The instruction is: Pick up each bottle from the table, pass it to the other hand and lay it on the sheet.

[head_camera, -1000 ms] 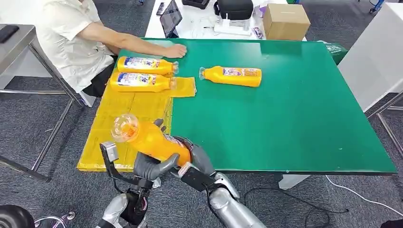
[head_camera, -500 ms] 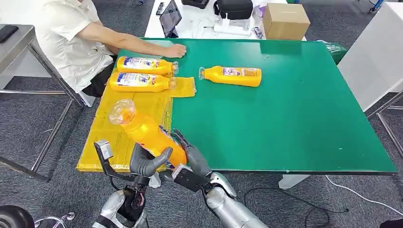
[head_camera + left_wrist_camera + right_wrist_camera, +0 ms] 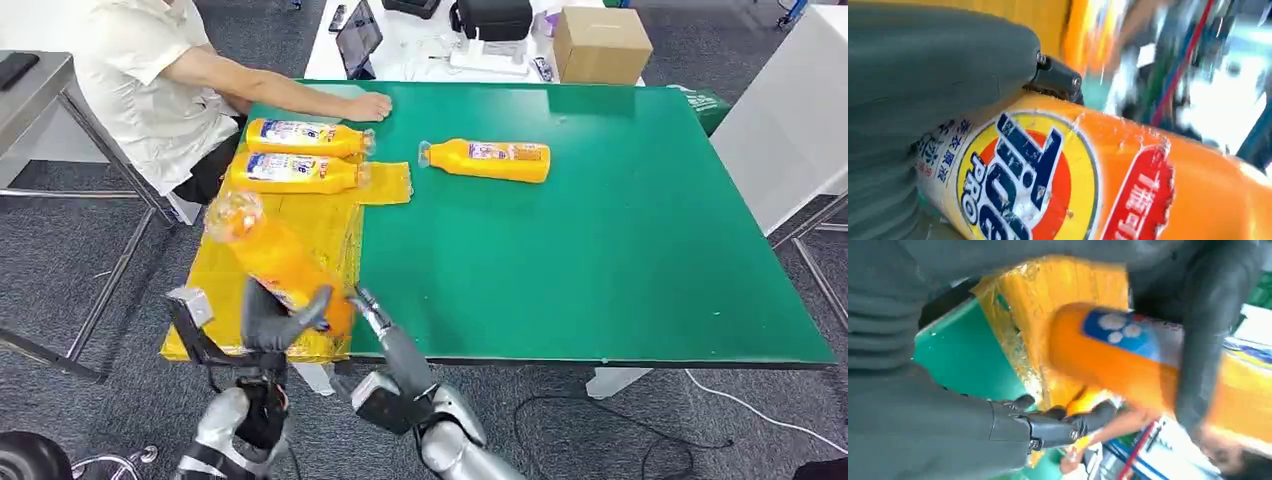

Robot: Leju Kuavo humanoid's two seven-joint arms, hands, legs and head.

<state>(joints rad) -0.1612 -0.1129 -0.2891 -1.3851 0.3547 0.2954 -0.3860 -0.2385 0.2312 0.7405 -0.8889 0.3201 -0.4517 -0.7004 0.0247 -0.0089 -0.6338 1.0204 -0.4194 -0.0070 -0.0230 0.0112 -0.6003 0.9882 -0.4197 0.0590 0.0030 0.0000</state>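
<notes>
A: Holding the bottle (image 3: 275, 262) in the left robot hand (image 3: 268, 322), fingers wrapped round its lower body, cap end tilted up and away toward the far bottles.

B: Agreed. Looks like a firm grasp in the left wrist view too: grey thumb pressed over the label, bottle (image 3: 1098, 180) running across the frame.

A: And the right robot hand (image 3: 385, 335)?

B: Just beside the bottle's base, fingers stretched out and apart, gripping nothing. Appears let go, so handover likely finished.

A: Where exactly over the scene?

B: Above the near end of the sheet (image 3: 225, 275), close to the table (image 3: 620, 250) edge. Long axis roughly along the sheet's length, base toward the robot, cap toward the two bottles (image 3: 295, 155) lying crosswise at the far end.

A: So the lay-down calls for turning?

B: Probably, if meant to match those two: swinging the axis crosswise and lowering flat. Left hand clearly the nearer one, already over the sheet.

A: Anything left afterwards?

B: One bottle (image 3: 490, 160) on the green, its cap end just beside the sheet's protruding tab. Also a person's hand (image 3: 368, 106) resting on the far corner.
</notes>
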